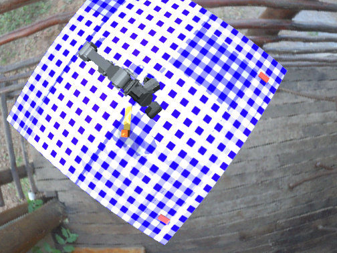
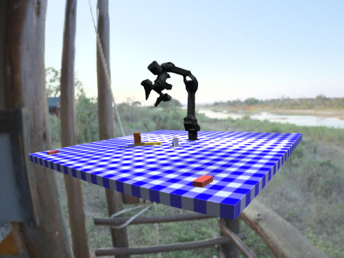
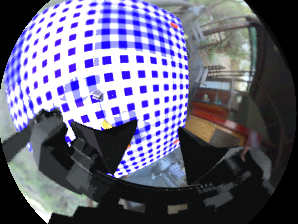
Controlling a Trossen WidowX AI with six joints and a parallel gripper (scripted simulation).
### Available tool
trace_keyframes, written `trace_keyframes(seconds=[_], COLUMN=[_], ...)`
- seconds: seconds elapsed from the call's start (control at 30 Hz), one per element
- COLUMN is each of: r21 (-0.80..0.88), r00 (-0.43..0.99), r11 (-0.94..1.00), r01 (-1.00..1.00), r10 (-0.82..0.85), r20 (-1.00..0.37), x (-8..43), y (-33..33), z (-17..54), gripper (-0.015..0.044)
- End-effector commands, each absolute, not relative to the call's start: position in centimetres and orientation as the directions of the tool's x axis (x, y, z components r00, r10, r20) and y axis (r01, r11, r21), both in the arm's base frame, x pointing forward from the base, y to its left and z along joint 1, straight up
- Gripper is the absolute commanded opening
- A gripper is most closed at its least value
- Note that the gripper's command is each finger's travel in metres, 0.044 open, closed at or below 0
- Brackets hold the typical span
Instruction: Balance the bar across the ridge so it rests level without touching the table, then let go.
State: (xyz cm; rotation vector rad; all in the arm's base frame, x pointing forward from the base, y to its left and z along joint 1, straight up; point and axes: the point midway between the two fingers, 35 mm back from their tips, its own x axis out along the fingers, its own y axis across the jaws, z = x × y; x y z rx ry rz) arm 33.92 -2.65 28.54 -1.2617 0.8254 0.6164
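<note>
The yellow bar (image 1: 128, 117) (image 2: 150, 143) (image 3: 106, 124) lies on the checked table, with an orange block (image 1: 124, 133) (image 2: 137, 138) at one end, rising above it. The small grey ridge (image 2: 175, 142) (image 3: 97, 95) stands on the table apart from the bar, between the bar and the arm's base in the exterior view; the arm hides it in the top view. My gripper (image 1: 156, 98) (image 2: 151, 102) (image 3: 158, 125) is open and empty, high above the table, fingers angled down. In the wrist view a finger partly hides the bar and its orange end.
One flat red block (image 1: 263, 77) (image 2: 203, 181) (image 3: 174, 25) lies near a table corner. Another red block (image 1: 164, 219) (image 2: 52, 152) (image 3: 176, 142) lies near a different corner. The arm's base stands on the table (image 2: 239, 164) behind the ridge in the exterior view.
</note>
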Motion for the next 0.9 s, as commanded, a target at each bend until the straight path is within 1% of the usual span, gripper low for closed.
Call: trace_keyframes(seconds=[0.0,0.43,0.87], r21=[-0.533,-0.352,-0.15], r00=[0.531,0.36,0.183], r11=[0.145,-0.094,-0.303], r01=[-0.833,-0.931,-0.941], r10=[-0.06,-0.095,-0.081], r20=[-0.845,-0.928,-0.98], x=[33.7,32.1,29.5], y=[-4.0,-8.8,-12.9], z=[27.4,23.7,20.5], gripper=[0.0315,0.0315,0.0315])
